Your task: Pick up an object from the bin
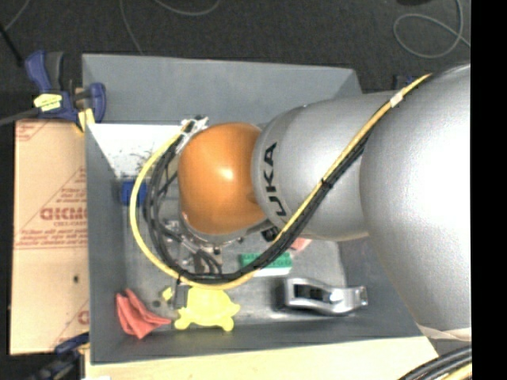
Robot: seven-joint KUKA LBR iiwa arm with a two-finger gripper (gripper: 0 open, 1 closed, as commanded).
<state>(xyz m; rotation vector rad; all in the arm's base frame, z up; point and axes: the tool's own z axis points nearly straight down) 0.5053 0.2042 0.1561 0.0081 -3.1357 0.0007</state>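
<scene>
Most of the grey bin (103, 236) is covered by the silver arm (341, 172) and its orange wrist cover (218, 176). They hide the pincer (186, 271), low-left in the bin; wide or narrow, I cannot tell. Along the front wall lie a silver tape dispenser (321, 297), a yellow turtle-shaped toy (207, 311) just below the pincer, a red crumpled cloth (135, 315), and a green piece (265, 260) half under the cables (150, 236).

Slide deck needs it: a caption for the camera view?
KUKA arm reaching into the grey bin, beside a yellow turtle toy and red scrap.
</scene>
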